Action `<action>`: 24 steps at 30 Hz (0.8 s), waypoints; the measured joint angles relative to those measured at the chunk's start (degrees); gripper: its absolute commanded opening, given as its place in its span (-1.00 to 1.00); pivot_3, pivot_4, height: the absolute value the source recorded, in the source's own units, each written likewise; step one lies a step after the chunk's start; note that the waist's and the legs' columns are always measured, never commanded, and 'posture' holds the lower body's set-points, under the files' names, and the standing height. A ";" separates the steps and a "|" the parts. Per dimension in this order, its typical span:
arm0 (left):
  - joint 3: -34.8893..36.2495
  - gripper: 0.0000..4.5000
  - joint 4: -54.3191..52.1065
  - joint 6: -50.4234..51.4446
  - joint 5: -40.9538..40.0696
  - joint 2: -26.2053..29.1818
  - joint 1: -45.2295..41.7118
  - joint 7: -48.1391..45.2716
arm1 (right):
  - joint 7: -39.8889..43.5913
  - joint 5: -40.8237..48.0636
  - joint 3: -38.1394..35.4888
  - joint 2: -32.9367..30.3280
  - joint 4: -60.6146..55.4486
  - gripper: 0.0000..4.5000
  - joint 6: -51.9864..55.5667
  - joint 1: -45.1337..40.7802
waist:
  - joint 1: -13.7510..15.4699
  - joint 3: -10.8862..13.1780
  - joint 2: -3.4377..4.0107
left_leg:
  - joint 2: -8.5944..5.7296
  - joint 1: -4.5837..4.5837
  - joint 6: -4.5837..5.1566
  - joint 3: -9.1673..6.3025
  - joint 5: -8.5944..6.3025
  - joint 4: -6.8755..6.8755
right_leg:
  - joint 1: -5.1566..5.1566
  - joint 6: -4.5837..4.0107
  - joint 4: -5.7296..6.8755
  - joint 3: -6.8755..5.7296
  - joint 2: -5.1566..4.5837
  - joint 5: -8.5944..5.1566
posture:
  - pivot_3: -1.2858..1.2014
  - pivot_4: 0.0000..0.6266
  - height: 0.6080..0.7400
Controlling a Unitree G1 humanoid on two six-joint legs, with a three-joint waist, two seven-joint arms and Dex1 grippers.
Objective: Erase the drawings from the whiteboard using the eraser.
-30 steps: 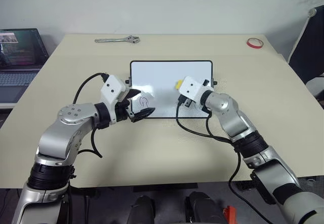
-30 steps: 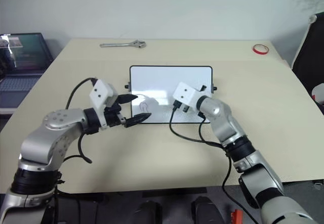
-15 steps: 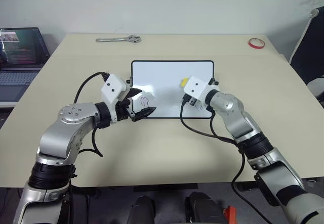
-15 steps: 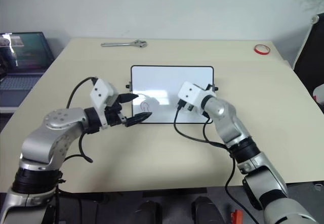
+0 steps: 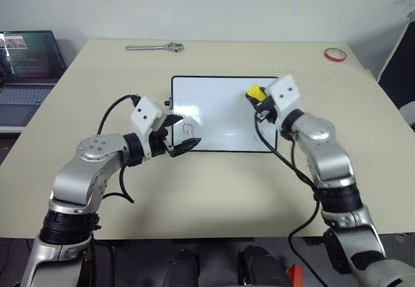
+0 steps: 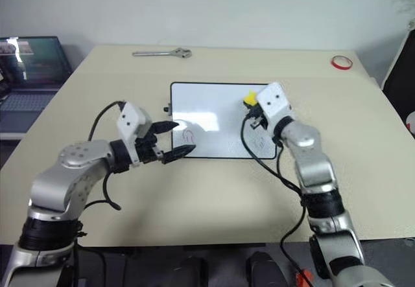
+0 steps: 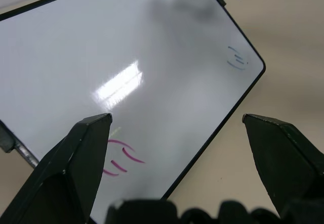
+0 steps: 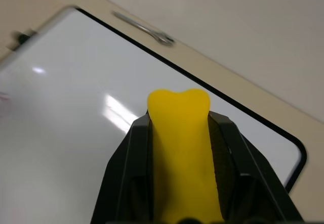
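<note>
Right gripper [image 8: 178,148] clenched on the eraser [image 8: 180,148], yellow block pinched upright between black fingers [image 8: 126,173], raised off the whiteboard [image 5: 214,99] near its 2 o'clock corner; probably lifted for a reposition between strokes

Left gripper [image 7: 187,148] spread wide, grasping nothing, hovering over the 7 o'clock corner of the board, likely placed to steady it against sliding

Whiteboard flat at table [image 5: 194,190] centre, thin black frame, glossy with glare. Reddish curved scribble [image 7: 120,159] at the 7 o'clock corner beside the left fingertips, faint bluish strokes [image 7: 237,61] near the 5 o'clock corner. Third drawing not made out

Wrench [image 5: 154,47] at the table's 11 o'clock edge, red tape ring [image 5: 334,54] at 2 o'clock, laptop [image 5: 29,57] off at 10 o'clock
</note>
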 measured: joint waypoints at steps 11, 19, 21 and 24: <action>-5.73 1.00 -3.51 -5.98 1.26 3.67 9.41 -9.47 | 3.69 13.38 -10.54 -8.77 -25.38 -0.50 12.27 25.77 | 0.53 0.03 0.04 | -0.07 0.25 0.00 0.22 0.02 -0.30 | 0.05 0.00 -0.03 0.12 0.10 -0.02 | 0.03 -0.52 1.00; -8.86 1.00 -0.59 -11.30 3.34 3.92 6.83 -14.17 | 1.66 7.42 -7.95 -12.99 -25.32 -0.50 2.34 40.28 | 0.62 0.03 0.04 | -0.14 0.26 0.00 0.44 0.02 -0.22 | 0.07 0.10 -0.05 0.21 0.19 -0.07 | 0.03 -0.52 1.00; -9.80 1.00 0.40 -12.53 3.86 3.13 5.64 -15.00 | -0.79 5.29 -5.89 -11.23 -23.73 -0.50 0.17 38.96 | 0.40 0.03 0.04 | -0.14 0.33 0.00 0.53 0.02 -0.22 | 0.06 0.12 0.00 0.22 0.21 -0.08 | 0.03 -0.52 1.00; -11.18 1.00 1.67 -13.13 4.54 2.93 4.32 -16.41 | -5.26 1.31 -1.40 -7.56 -19.68 -0.50 -2.60 33.15 | -0.23 0.03 0.04 | -0.12 0.35 0.00 0.53 0.02 -0.23 | 0.03 0.08 0.04 0.26 0.24 -0.06 | 0.03 -0.52 1.00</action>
